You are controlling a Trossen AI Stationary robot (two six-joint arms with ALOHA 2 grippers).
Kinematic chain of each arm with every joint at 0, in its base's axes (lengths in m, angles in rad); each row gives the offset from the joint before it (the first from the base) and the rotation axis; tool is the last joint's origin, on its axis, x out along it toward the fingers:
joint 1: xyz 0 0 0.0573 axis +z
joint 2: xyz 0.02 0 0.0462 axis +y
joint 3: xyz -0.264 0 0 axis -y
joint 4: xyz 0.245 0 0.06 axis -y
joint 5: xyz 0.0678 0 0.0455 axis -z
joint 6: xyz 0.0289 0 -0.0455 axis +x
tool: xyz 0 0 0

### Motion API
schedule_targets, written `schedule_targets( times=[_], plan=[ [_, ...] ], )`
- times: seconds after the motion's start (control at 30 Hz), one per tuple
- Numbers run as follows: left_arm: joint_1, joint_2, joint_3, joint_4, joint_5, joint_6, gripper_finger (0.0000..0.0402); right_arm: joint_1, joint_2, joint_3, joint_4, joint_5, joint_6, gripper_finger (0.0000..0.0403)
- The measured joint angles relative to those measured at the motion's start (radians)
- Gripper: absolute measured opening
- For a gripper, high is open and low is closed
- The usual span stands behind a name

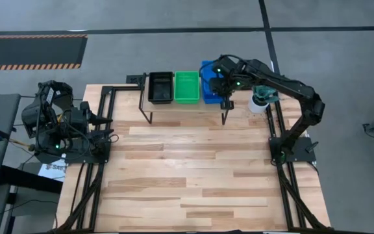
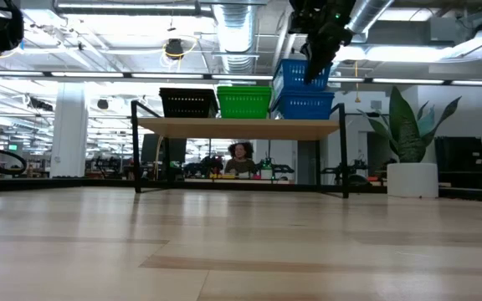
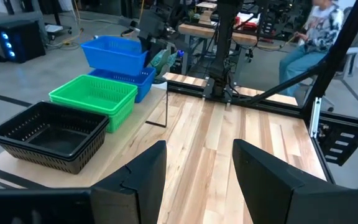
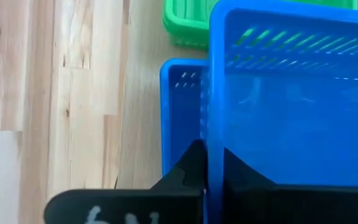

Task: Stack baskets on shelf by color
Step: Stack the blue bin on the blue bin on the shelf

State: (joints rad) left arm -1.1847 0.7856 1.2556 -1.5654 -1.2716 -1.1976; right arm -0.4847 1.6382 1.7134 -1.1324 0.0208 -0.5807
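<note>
The shelf stands at the table's far edge. On it sit black baskets at its left, green baskets in the middle and a blue basket at its right. My right gripper is over the shelf's right end, shut on another blue basket, which is above the resting blue one. How many baskets are nested in each pile I cannot tell. My left gripper waits open at the table's left edge, holding nothing. My right gripper pinches the upper blue basket's side wall, the one toward the table's near edge. One finger is outside it and one finger inside, coming from above. The basket is tilted above the lower blue basket; whether they touch I cannot tell.
A white and teal object stands by the table's right rail near the shelf. The wide wooden tabletop lies on the near side of the shelf. A seated person is in the room beyond the table.
</note>
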Motion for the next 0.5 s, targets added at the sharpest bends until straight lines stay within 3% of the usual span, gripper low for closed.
schedule_targets(
  times=[0.5],
  plan=[
    [0.0, 0.0, 0.0, 0.0, 0.0, -0.002, 0.0174, -0.005, 0.002, 0.0, -0.015, 0.0, 0.036, 0.0064]
  ],
)
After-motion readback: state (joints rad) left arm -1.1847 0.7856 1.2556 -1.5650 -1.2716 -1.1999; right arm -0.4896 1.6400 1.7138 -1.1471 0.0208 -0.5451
